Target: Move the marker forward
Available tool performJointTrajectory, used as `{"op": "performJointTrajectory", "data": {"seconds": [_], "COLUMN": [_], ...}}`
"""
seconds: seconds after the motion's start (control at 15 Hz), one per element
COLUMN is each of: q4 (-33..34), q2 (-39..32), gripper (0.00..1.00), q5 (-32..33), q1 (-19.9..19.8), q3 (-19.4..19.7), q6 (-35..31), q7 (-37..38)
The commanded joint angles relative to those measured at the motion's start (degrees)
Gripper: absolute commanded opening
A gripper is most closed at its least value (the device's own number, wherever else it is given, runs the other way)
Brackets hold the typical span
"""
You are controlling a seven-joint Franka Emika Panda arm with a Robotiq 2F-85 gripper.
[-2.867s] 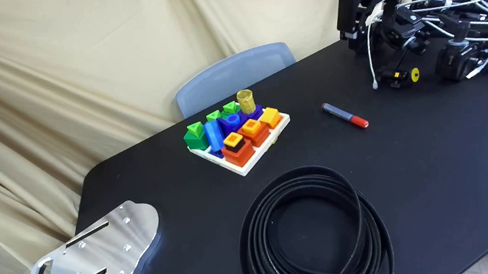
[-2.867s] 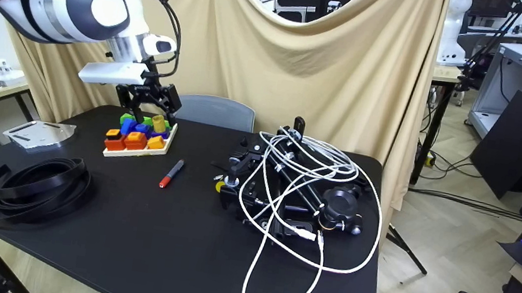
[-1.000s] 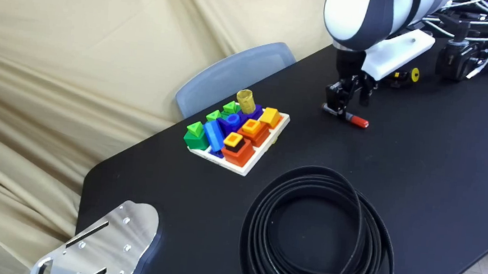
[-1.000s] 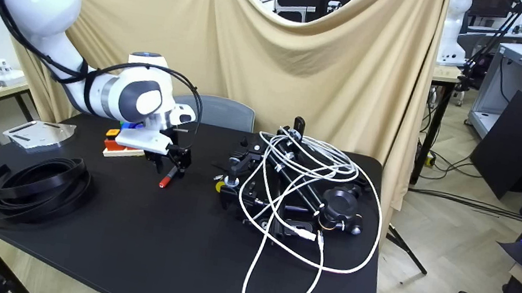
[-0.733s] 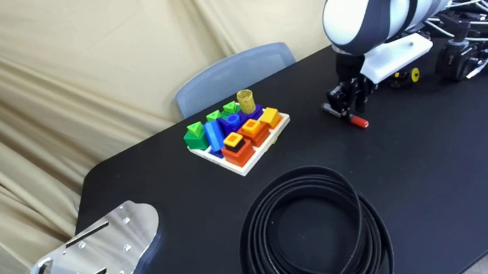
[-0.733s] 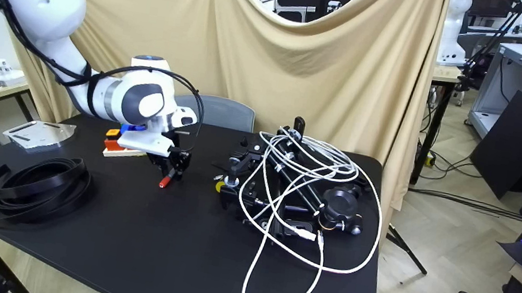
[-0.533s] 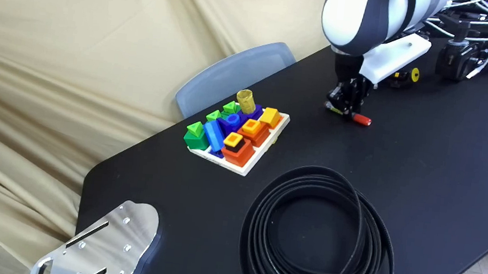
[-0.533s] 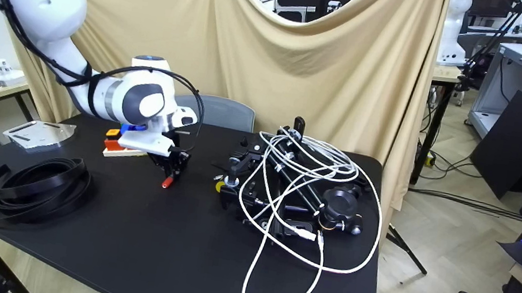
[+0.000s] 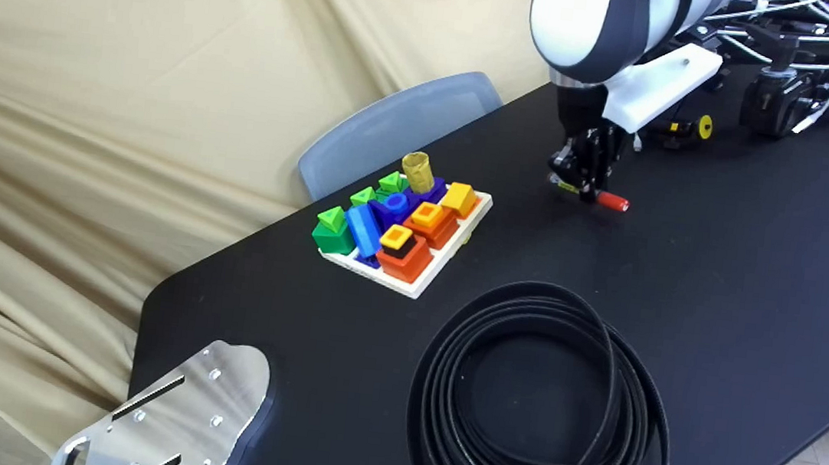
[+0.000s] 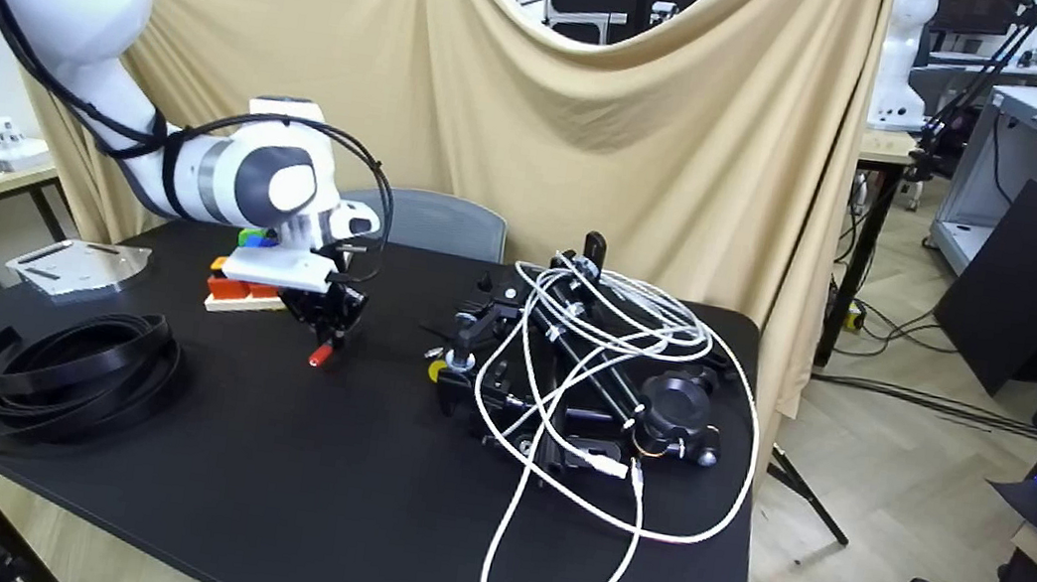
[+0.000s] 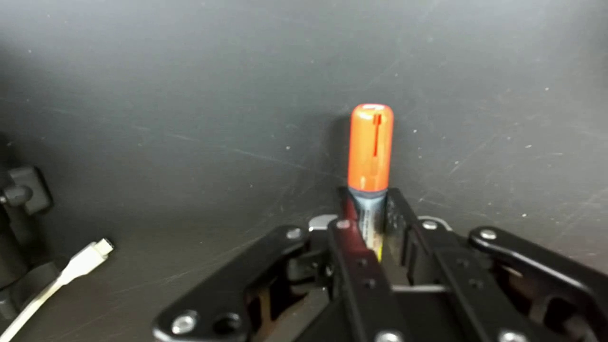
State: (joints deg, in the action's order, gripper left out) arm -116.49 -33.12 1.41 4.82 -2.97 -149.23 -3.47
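Note:
The marker, with a red-orange cap (image 11: 370, 147) and a grey labelled barrel (image 11: 370, 213), sits between the fingers of my gripper (image 11: 368, 194) in the wrist view. Both fingers press against the barrel just behind the cap, so the gripper is shut on it. In both exterior views the red cap (image 9: 613, 201) (image 10: 321, 354) sticks out from the dark gripper (image 9: 589, 195) (image 10: 328, 338). The marker lies roughly level, at or just above the black table; whether it touches the surface I cannot tell. Part of its barrel is hidden by the fingers.
A white board (image 9: 412, 288) with coloured blocks stands nearby. A coil of black strap (image 9: 436, 389) and a metal plate (image 9: 188, 409) lie on the table. Black equipment with white cables (image 10: 563, 407) is on the far side of the gripper; a white plug (image 11: 85, 260) shows in the wrist view.
The arm has come almost straight down to the marker, and the fingers have closed on its barrel. In the last half second gripper and marker have shifted slightly together.

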Motion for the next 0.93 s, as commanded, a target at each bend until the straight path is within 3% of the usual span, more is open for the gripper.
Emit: {"op": "performJointTrajectory", "data": {"seconds": [0.0,0.2,0.4,0.87], "q4": [-2.83,-6.71,-12.78,-27.19], "q2": [5.62,10.36,15.4,20.72], "gripper": [0.05,0.05,0.05,0.05], "q5": [0.91,1.17,2.3,6.28], "q1": [1.71,3.09,4.17,4.15], "q3": [-0.31,-0.76,-0.52,0.8], "q6": [6.91,10.17,8.33,-6.99], "q7": [2.05,2.99,4.81,8.07]}}
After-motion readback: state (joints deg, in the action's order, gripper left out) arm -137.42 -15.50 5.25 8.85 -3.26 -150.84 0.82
